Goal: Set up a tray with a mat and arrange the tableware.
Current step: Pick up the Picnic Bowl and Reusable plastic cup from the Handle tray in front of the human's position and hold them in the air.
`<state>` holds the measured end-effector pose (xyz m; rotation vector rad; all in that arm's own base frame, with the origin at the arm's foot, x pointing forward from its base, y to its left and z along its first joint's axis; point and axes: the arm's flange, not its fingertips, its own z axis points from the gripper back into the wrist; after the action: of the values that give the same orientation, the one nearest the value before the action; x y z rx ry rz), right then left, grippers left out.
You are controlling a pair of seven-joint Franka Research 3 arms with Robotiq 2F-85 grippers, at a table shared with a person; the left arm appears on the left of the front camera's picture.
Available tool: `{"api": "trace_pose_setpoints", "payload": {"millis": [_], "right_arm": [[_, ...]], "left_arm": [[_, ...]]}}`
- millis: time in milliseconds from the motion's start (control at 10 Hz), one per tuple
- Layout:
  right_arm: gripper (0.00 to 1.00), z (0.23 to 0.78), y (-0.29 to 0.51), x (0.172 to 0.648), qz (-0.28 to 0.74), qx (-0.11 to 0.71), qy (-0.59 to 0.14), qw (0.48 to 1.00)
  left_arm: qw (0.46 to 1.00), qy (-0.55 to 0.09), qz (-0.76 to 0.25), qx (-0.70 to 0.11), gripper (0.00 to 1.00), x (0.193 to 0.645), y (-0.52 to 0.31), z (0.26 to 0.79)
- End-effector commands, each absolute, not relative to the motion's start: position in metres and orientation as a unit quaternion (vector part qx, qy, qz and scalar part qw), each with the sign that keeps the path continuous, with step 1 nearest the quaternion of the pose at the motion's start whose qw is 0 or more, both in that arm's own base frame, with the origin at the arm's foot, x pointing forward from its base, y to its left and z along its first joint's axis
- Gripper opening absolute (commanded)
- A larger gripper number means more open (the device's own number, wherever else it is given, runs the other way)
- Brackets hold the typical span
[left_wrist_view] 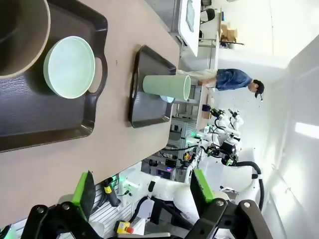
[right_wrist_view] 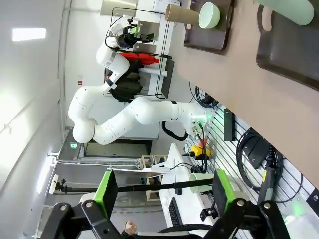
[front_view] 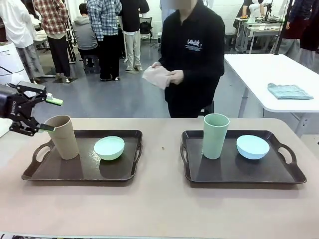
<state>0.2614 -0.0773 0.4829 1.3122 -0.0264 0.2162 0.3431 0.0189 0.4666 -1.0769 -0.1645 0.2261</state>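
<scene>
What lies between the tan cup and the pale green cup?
In the front view, the mint green bowl lies between the tan cup and pale green cup, then a strip of table.

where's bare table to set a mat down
Free: the strip between the left tray and the right tray, and the table band on the robot's side of both. Crowded: the left tray's left end, where the open left pincer hovers by the tan cup.

Smooth, mostly matt surfaces

The tan cup (front_view: 63, 137), green cup (front_view: 215, 135), mint bowl (front_view: 109, 147) and blue bowl (front_view: 252, 146) look smooth and matt; the left tray (front_view: 60, 172) and right tray (front_view: 224, 172) show wood grain with slight sheen; the table (front_view: 159, 204) is matt.
</scene>
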Motion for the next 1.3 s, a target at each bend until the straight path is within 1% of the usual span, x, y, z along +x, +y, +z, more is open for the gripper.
{"api": "trace_pose_setpoints", "payload": {"millis": [0,200,300,500,600,700,800,900,1200], "right_arm": [[1.0,0.483,-0.073,0.262,0.107,0.619,-0.023,0.778],[1.0,0.483,-0.073,0.262,0.107,0.619,-0.023,0.778],[1.0,0.483,-0.076,0.262,0.102,0.607,-0.011,0.788],[1.0,0.485,-0.091,0.276,-0.021,0.602,-0.006,0.798],[1.0,0.488,-0.098,0.277,-0.026,0.597,0.0,0.802],[1.0,0.489,-0.103,0.279,-0.041,0.593,-0.006,0.804],[1.0,0.488,-0.104,0.279,-0.027,0.599,0.003,0.8],[1.0,0.479,-0.106,0.271,-0.017,0.589,-0.002,0.808],[1.0,0.479,-0.106,0.271,-0.017,0.589,-0.002,0.808]], "left_arm": [[0.846,-0.083,0.099,-0.517,1.0,0.344,0.019,0.469],[0.846,-0.083,0.099,-0.517,1.0,0.344,0.019,0.469],[0.849,-0.077,0.106,-0.512,1.0,0.344,0.019,0.466],[0.852,-0.023,0.111,-0.512,1.0,0.335,0.047,0.479],[0.853,0.003,0.1,-0.513,1.0,0.326,0.064,0.488],[0.855,0.008,0.097,-0.51,1.0,0.318,0.083,0.499],[0.851,-0.017,0.105,-0.515,1.0,0.313,0.097,0.507],[0.852,-0.012,0.102,-0.513,1.0,0.322,0.059,0.481],[0.852,-0.012,0.102,-0.513,1.0,0.322,0.059,0.481]]}}
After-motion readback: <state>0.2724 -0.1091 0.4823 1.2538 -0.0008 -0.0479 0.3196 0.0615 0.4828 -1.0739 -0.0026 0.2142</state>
